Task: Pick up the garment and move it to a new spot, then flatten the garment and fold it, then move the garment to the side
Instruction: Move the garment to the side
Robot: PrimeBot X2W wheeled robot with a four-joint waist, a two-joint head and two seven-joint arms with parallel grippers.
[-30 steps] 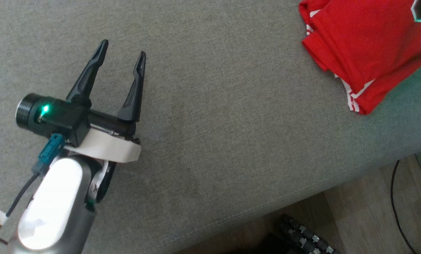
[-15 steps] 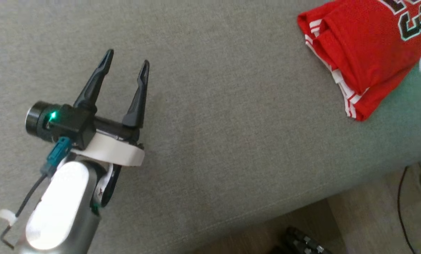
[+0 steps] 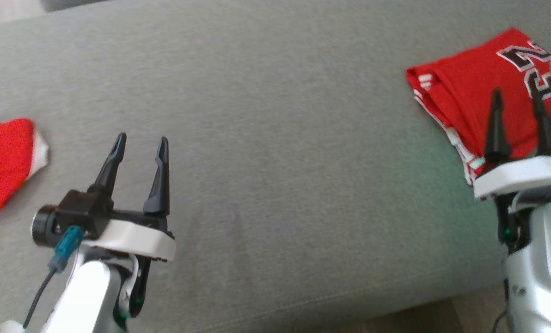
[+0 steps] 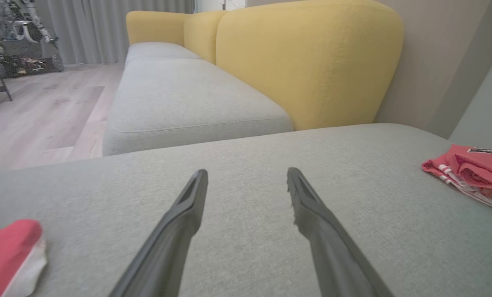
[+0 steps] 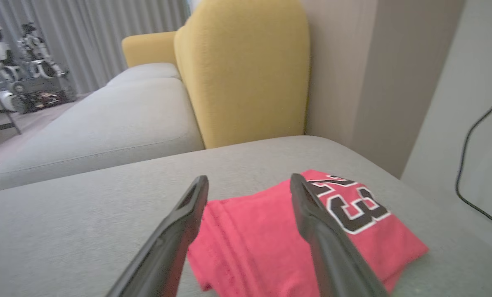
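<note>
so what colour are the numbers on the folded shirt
Black numbers edged white; right wrist view.

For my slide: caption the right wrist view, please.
Open right claw over folded red fabric jersey on grey sofa cushion.

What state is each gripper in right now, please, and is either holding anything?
Left gripper: open, holding nothing, above the grey fabric sofa cushion.
Right gripper: open, holding nothing, fingers pointing at the folded red jersey with black numbers.
</note>
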